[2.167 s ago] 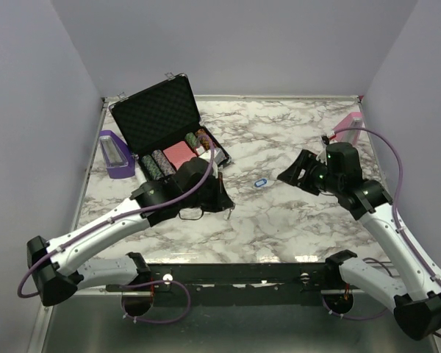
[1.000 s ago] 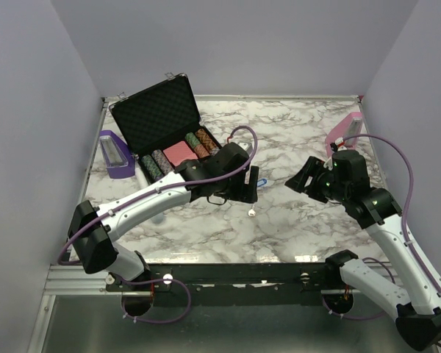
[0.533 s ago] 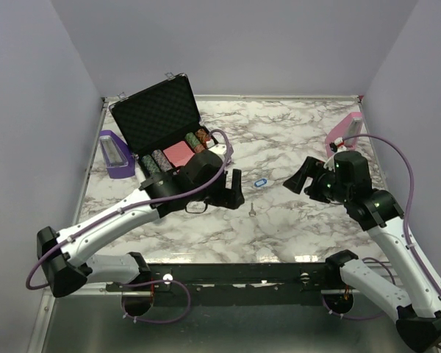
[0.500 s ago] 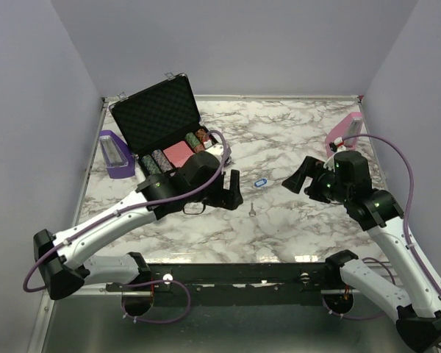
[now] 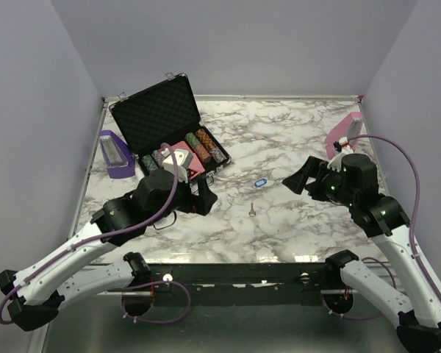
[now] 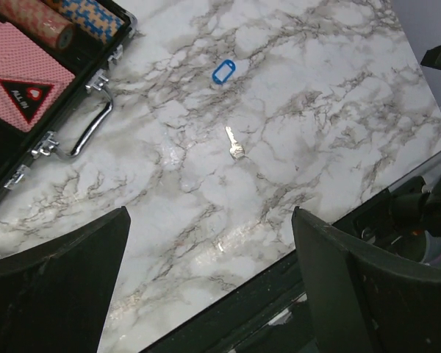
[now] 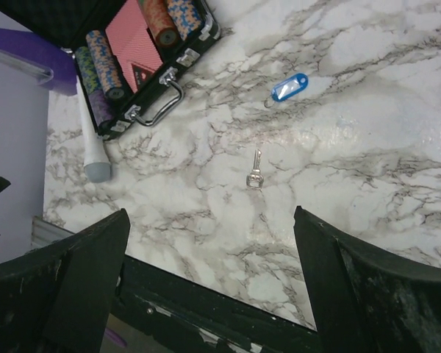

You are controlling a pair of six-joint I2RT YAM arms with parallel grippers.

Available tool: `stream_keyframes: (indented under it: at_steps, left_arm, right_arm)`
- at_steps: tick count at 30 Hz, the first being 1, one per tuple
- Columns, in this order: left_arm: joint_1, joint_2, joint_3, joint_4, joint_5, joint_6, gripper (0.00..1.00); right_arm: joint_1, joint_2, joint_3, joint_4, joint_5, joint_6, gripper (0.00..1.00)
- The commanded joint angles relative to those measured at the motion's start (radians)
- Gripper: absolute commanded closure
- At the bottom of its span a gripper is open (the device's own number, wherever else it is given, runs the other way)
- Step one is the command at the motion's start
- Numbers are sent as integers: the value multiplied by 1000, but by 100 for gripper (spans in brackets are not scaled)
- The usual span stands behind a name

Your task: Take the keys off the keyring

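Observation:
The key (image 5: 252, 210), small and silver, lies flat on the marble, apart from the keyring. The keyring (image 5: 260, 182), a blue oval tag, rests just beyond it. The left wrist view shows the key (image 6: 235, 143) and keyring (image 6: 223, 72) far ahead of my open left gripper (image 6: 209, 250). The right wrist view shows the key (image 7: 254, 170) and keyring (image 7: 289, 87) above my open right gripper (image 7: 209, 220). From above, my left gripper (image 5: 206, 198) hangs left of the key and my right gripper (image 5: 300, 176) right of the keyring. Both are empty.
An open black poker chip case (image 5: 158, 114) with chips and a red card deck stands at the back left, its handle (image 6: 92, 125) facing the middle. A purple container (image 5: 115, 154) sits at the left edge and a pink object (image 5: 345, 131) at the right.
My left arm has drawn back to the left, away from the keyring and key. The right gripper has stayed in place and opened wider. The key has moved from my left gripper onto the table; the keyring has not moved.

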Motion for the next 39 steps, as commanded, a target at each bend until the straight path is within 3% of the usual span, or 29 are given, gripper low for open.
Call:
stream_keyframes:
  at_steps: [1, 8, 14, 24, 39]
  left_arm:
    - [16, -89, 1, -81, -143, 75, 1]
    - [31, -227, 0, -199, -248, 152, 1]
    - [31, -436, -111, -199, -295, 143, 1]
    - [29, -784, -255, -145, -380, 145, 1]
    - [29, -818, -278, -156, -423, 114, 1]
  right_arm:
    - [-4, -54, -3, 58, -1, -7, 0]
    - [-4, -89, 2, 89, -2, 65, 0]
    - [-4, -159, -68, 178, -7, 97, 0]
    - [-4, -337, -133, 166, 301, 49, 0]
    - [-5, -511, -47, -53, 438, 30, 0]
